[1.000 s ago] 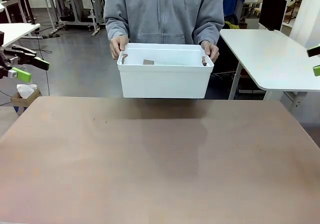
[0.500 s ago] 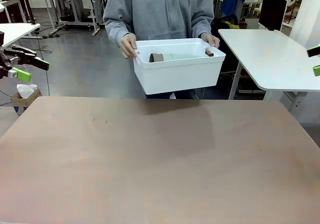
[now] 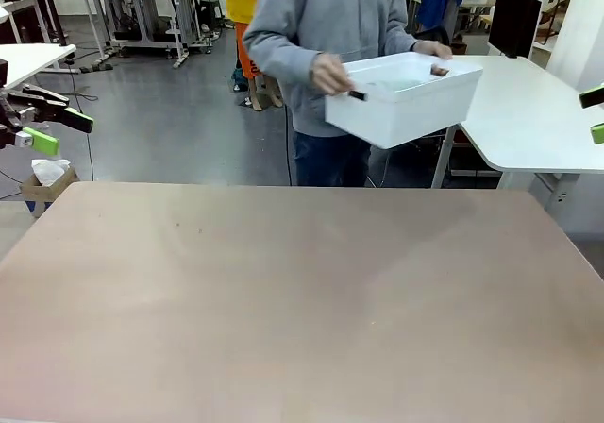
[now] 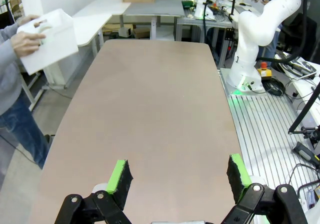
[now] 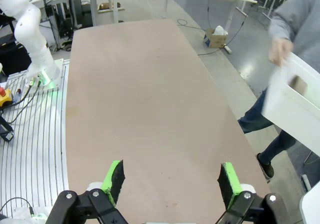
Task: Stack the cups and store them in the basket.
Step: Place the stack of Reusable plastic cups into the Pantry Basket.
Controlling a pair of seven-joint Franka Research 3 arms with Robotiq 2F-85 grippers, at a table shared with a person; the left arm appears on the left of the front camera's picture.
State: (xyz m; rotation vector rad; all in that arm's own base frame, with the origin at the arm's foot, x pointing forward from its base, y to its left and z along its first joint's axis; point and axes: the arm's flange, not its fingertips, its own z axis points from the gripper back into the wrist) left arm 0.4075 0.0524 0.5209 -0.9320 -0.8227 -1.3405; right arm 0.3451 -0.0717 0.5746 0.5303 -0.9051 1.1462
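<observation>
While the person at the far side holds the basket in both hands, it hangs tilted in the air beyond the tabletop, toward the robot's right. The left tool stands spread above the tabletop, gripping nothing. The right tool is likewise spread and empty over the tabletop.

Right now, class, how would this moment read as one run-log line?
basket: carried off by person's hands, beyond table | left end effector: open, empty | right end effector: open, empty
</observation>
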